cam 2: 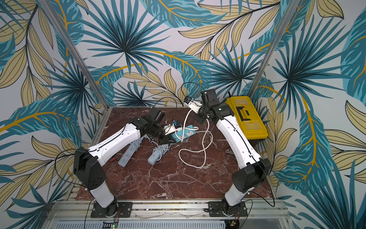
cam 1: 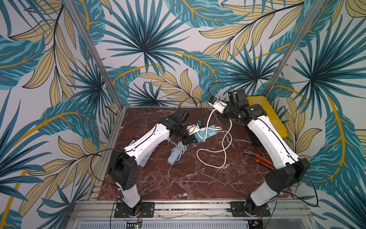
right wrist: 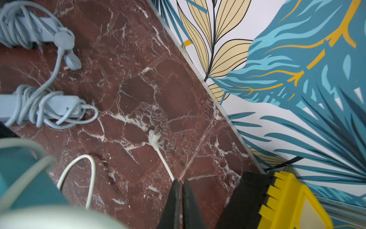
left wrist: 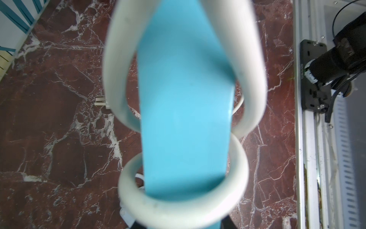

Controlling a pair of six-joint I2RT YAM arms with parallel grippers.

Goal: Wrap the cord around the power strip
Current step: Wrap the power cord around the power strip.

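The blue power strip [cam 1: 213,131] [cam 2: 189,132] is raised at the back middle of the table, and my left gripper [cam 1: 191,139] [cam 2: 167,139] is shut on its near end. In the left wrist view the strip [left wrist: 184,99] fills the middle with two turns of white cord [left wrist: 178,210] round it; only the finger edges show at the frame's edge. The cord rises from the strip to my right gripper [cam 1: 221,118] [cam 2: 199,119], then drops into loose loops [cam 1: 223,150] on the table. My right gripper [right wrist: 180,186] is shut on the cord [right wrist: 165,160], which runs to the plug [right wrist: 155,137] lying on the marble.
Two grey-blue power strips with wrapped cords [cam 1: 175,154] [cam 2: 128,154] lie at the left under my left arm. A yellow toolbox [cam 1: 265,115] [cam 2: 245,117] stands at the back right. Orange-handled pliers [cam 1: 259,157] lie beside my right arm.
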